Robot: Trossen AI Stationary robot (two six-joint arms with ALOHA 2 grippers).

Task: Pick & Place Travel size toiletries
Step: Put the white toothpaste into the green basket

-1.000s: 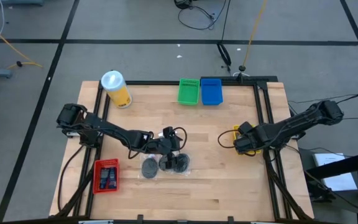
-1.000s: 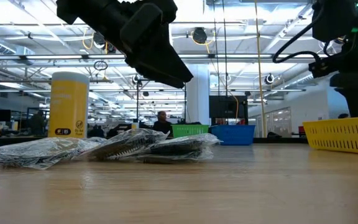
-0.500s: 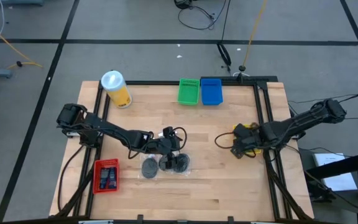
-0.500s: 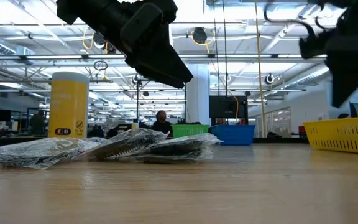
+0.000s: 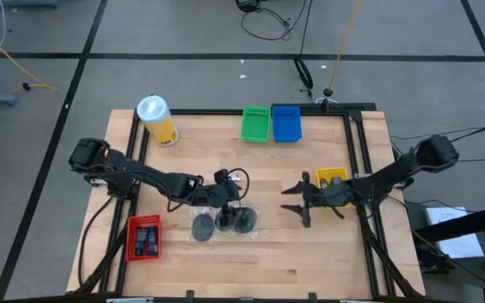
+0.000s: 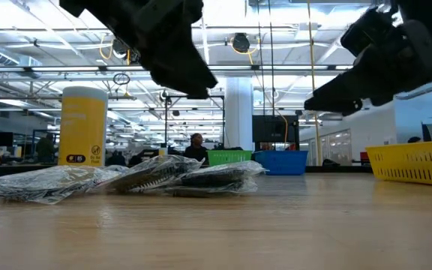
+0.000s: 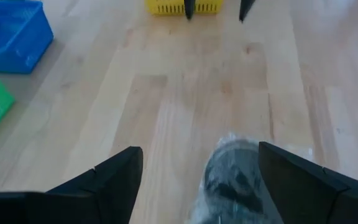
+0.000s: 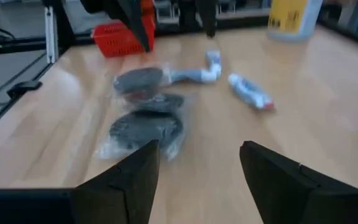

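Observation:
Three round dark-grey discs in clear wrap (image 5: pixel 223 223) lie flat on the table's middle; in the right wrist view they show as a pile (image 8: pixel 145 106) with two pale tubes (image 8: pixel 197 74) (image 8: pixel 250 92) beside it. My left gripper (image 5: pixel 228 195) (image 7: pixel 199 149) hovers open well above the pile's far side, with one disc (image 7: pixel 235 177) between and beyond its fingers. My right gripper (image 5: pixel 293 202) (image 8: pixel 199 145) is open, off the table, to the pile's right and pointing at it. More toiletries lie in the red tray (image 5: pixel 144 237).
The yellow tray (image 5: pixel 331 178) sits behind my right gripper at the table's right edge. Green (image 5: pixel 256 124) and blue (image 5: pixel 285 123) trays stand at the far edge, the yellow canister with a white lid (image 5: pixel 158 120) at the far left. Bare wood lies between pile and right gripper.
My right gripper has left the place over the yellow tray and swung toward the table's left, and now points at the pile of discs. The left gripper has stayed over the pile, shifting only slightly. The toiletries have not moved.

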